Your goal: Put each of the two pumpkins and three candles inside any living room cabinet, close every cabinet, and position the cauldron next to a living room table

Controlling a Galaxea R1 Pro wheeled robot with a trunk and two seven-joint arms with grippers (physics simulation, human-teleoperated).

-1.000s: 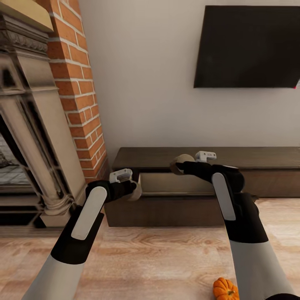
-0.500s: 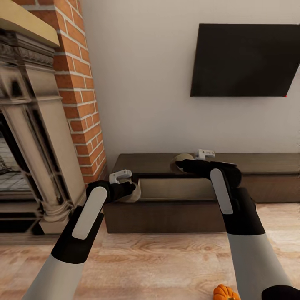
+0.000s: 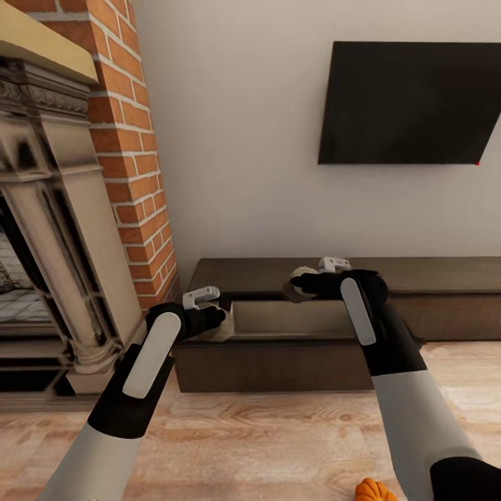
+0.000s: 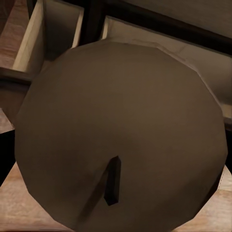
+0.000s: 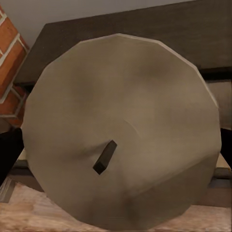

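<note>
Two beige candles (image 3: 300,280) (image 3: 221,321) held over the open cabinet (image 3: 292,316).

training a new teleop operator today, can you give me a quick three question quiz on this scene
1. True or false: the long dark-brown wooden cabinet has a drawer pulled open.
2. What does the right gripper hold?
A. a beige-cream cylinder candle
B. a ribbed orange pumpkin
C. nothing
3. Fill in: the ribbed orange pumpkin sits on the wooden ____ near the right arm.

Key
1. True; its pale inside shows.
2. A; the right candle sits in that gripper, and the left gripper holds the left candle.
3. floor
</note>
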